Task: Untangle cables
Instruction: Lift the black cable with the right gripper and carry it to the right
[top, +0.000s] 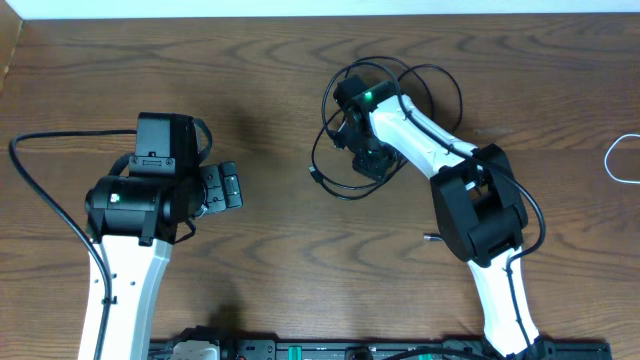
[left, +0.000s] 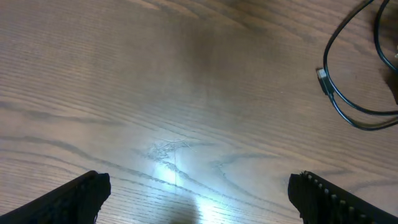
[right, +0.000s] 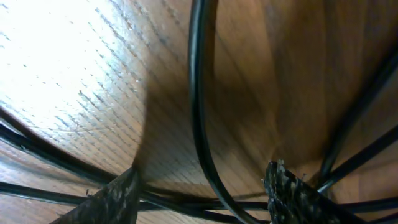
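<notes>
A tangle of thin black cables (top: 395, 95) lies in loops on the wooden table, right of centre. My right gripper (top: 362, 150) is down in this tangle. In the right wrist view its fingers (right: 112, 200) stand apart, close to the table. One black cable (right: 198, 93) runs between them without being pinched, and more strands cross beneath. The right gripper (right: 202, 196) is open. My left gripper (top: 225, 187) hovers over bare wood to the left, apart from the tangle. It is open (left: 199, 199) and empty. A cable loop (left: 348, 112) with a small plug (left: 323, 81) shows ahead of it.
A whitish cable (top: 620, 158) lies looped at the table's right edge. The table's far edge (top: 300, 15) meets a white wall. Thick black wires fixed to the arms trail beside the left arm (top: 40, 195). A black rail (top: 330, 350) runs along the front.
</notes>
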